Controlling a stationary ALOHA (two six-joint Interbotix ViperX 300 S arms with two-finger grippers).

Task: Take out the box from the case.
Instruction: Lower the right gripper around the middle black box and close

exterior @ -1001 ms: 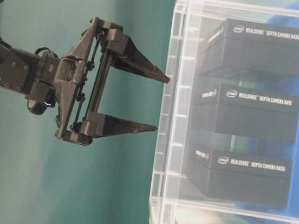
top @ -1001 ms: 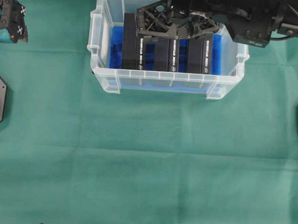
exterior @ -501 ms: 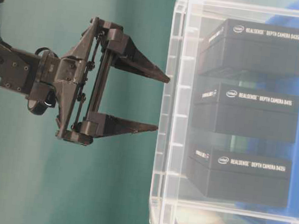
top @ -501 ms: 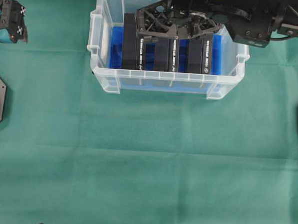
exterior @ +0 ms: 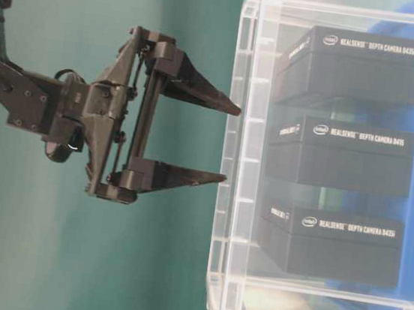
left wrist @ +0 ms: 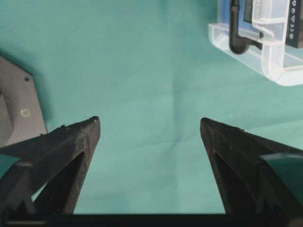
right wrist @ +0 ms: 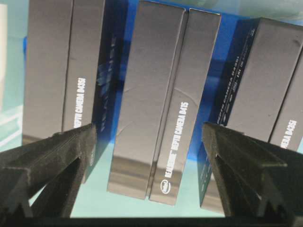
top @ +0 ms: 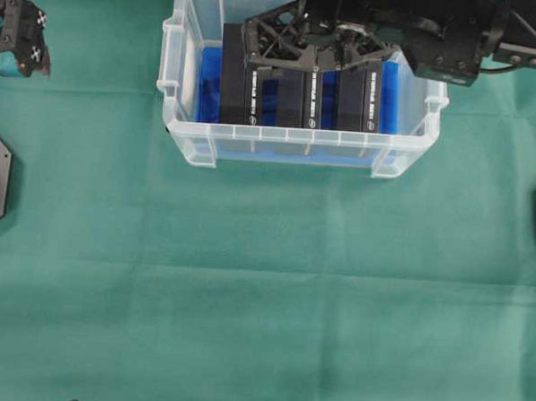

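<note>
Right gripper (right wrist: 149,137), jaws wide and empty, hovers above the middle dark rectangular cardboard box (right wrist: 163,99) in the clear plastic case (top: 298,148); descent and closing come next. Left gripper (left wrist: 149,130) waits open, empty.

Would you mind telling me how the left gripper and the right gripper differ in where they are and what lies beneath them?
The right gripper hangs over the clear plastic case, straddling the middle dark box; the left gripper sits off to the side over bare green cloth. The right gripper has boxes between its fingers' line; the left gripper has nothing. Both stand wide open and hold nothing.
</note>
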